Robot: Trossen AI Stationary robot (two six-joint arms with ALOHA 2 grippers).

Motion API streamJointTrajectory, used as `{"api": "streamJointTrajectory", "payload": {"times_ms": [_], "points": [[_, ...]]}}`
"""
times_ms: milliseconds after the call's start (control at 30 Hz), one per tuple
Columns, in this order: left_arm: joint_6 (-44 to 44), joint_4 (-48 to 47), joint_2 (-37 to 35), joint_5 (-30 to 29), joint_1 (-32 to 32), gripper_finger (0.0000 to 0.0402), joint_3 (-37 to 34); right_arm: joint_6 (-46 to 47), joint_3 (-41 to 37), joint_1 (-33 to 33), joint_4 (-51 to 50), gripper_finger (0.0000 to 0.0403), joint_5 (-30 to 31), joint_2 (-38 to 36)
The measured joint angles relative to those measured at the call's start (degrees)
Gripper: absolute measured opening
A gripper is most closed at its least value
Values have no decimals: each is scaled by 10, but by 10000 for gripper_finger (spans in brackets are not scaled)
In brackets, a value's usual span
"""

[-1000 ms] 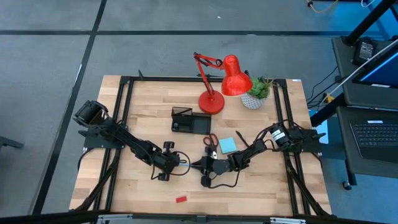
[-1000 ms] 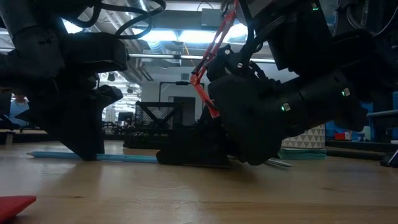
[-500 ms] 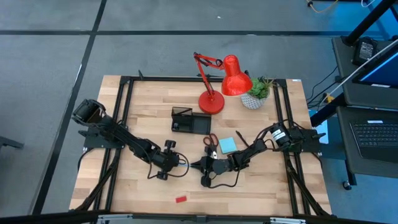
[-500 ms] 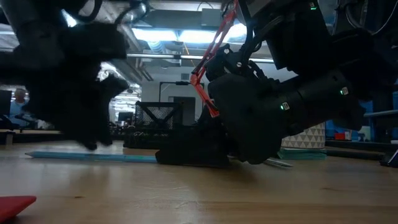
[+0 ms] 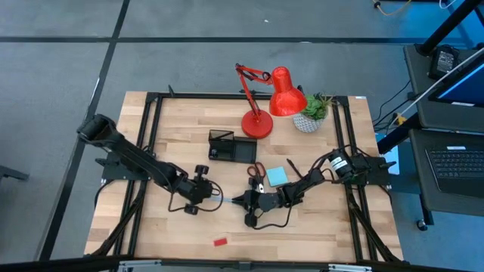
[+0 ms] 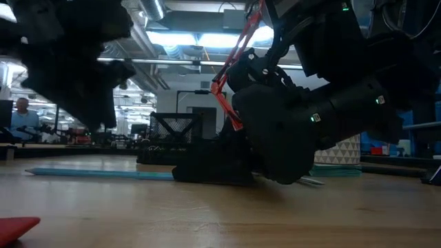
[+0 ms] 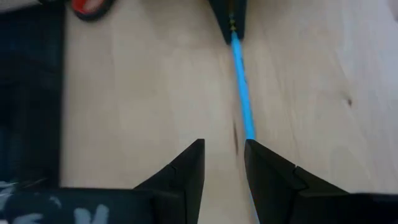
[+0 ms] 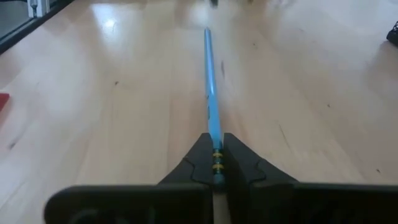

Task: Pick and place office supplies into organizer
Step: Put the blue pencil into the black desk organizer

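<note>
A light-blue pen [image 5: 229,201] lies on the wooden table near its middle, also seen in the left wrist view [image 7: 241,81] and low view [image 6: 96,173]. My right gripper [image 5: 242,201] is shut on the pen's right end. My left gripper [image 7: 224,162] hovers open above the pen's left end, touching nothing. The black organizer [image 5: 231,148] stands farther back. Red-handled scissors [image 5: 255,170] and a cyan sticky-note pad [image 5: 277,176] lie behind my right arm. A small red block [image 5: 220,242] lies near the front edge. My right gripper pinches the pen's end with the yellow bands [image 8: 216,167] between its two fingers. The fingers come nearly level from the table's right and lie along the pen. The rest of the pen [image 8: 210,81] stretches away leftward, lying on the table.
A red desk lamp [image 5: 265,106] and a potted plant [image 5: 311,113] stand at the table's far edge. A black frame [image 5: 151,113] runs around the tabletop. Bare wood lies at the front left.
My left gripper has risen from the table at the pen's left end and now hangs well above it. The pen has stayed lying on the table, still held by my right gripper.
</note>
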Motion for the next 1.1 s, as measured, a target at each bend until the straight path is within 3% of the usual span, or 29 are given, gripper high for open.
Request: {"api": "streamJointTrajectory", "payload": {"times_ms": [300, 467, 767, 1100], "points": [[-2, -37, -128, -70, -36, 102, -13, -57, -2, 0, -41, 15, 0, -38], [-34, 24, -213, -85, -43, 102, -104, -85, -2, -2, -49, 15, 4, -63], [-101, 210, -333, -111, -43, 102, -295, -169, -1, -11, -148, 15, 22, -143], [-123, 210, -387, -125, -42, 102, -342, -308, 0, -39, -306, 14, 91, -268]]}}
